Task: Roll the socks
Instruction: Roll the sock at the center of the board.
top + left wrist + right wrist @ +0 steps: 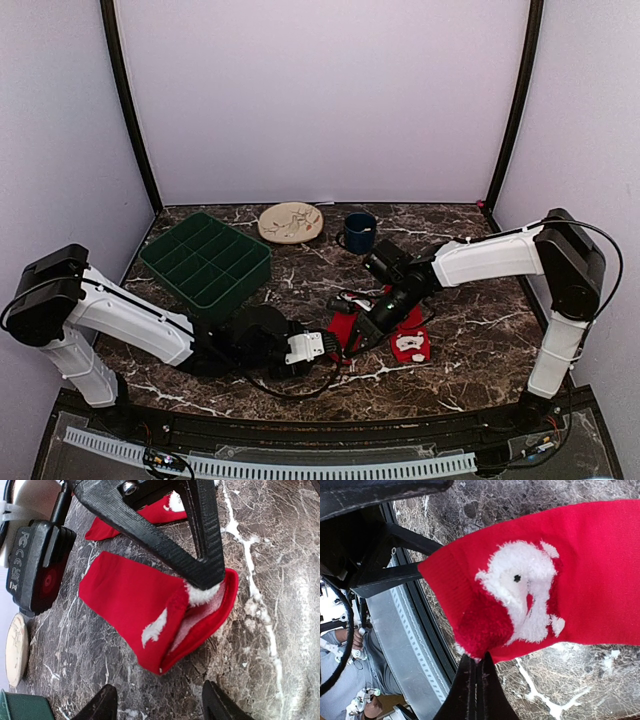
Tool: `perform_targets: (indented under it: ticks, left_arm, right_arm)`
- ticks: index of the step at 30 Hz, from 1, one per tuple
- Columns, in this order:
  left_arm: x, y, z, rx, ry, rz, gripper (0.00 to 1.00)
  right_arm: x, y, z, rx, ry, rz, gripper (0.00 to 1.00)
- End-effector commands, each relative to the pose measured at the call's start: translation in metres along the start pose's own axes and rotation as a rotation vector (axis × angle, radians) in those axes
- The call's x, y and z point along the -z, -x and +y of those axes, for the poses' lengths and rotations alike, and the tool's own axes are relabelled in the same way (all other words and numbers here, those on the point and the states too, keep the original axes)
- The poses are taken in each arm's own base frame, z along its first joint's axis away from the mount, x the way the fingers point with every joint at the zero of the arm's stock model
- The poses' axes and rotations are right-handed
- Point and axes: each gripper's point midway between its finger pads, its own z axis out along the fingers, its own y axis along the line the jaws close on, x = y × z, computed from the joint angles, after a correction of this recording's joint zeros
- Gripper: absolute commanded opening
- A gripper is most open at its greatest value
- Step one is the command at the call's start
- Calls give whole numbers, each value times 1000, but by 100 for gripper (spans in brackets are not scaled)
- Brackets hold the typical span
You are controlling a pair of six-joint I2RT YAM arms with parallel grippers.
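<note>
R gripper [475,664]: fingers pressed tight together, nipping the edge of one red sock [560,580] right at the cuff end, next to its fuzzy white figure w/ a small black dot. In the L wrist view the same black fingertips [207,575] come down from above onto the open mouth of that sock, where a bit of white fluff shows inside the fold. That end is pulled up slightly. The rest of the sock lies flat on the dark marble table [280,645], stretching away to the left of that view.

L gripper [159,689]: fingers spread wide apart, nothing between them, poised just short of the pinched sock's near edge w/o touching it. The tips sit low, close to the tabletop.

Second sock [102,531] lies flat just beyond the first, partly hidden behind the R gripper's fingers. From the top view it sits to the right of the pinched one, white patches facing up [408,330]. Both socks are near the front-centre of the table, between the two arms. Whether the two socks touch can't be told.

Further out, the L arm reaches in low from the left and the R arm bends down from the right, so the two grippers meet almost tip to tip over the pinched sock. At the back of the table are a green compartment tray [205,262] on the left, a cream plate [290,222] beside it and a dark blue cup [359,231] to the plate's right, all well apart from the socks.
</note>
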Motion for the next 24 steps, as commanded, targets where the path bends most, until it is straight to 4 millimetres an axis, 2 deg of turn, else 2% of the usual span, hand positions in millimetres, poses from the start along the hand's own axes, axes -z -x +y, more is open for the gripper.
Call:
perform_targets:
  ticks: [1,4,7,14,24]
  left_arm:
    - [9,8,2,0,5,-38,58]
    - [12,17,1,-14,-9,-82,58]
    - [14,23,-3,-22,-42,-113,52]
    - [17,34,-10,-29,-89,-159,51]
    - [7,40,-15,-58,-119,-163,50]
  right_arm:
    - [0,-2,-2,-5,8,13,0]
    - [-1,-3,-3,-6,4,20,0]
    - [-1,-2,-3,-4,5,17,0]
    - [-1,-2,-2,-1,9,18,0]
    - [-1,-3,-1,-2,13,22,0]
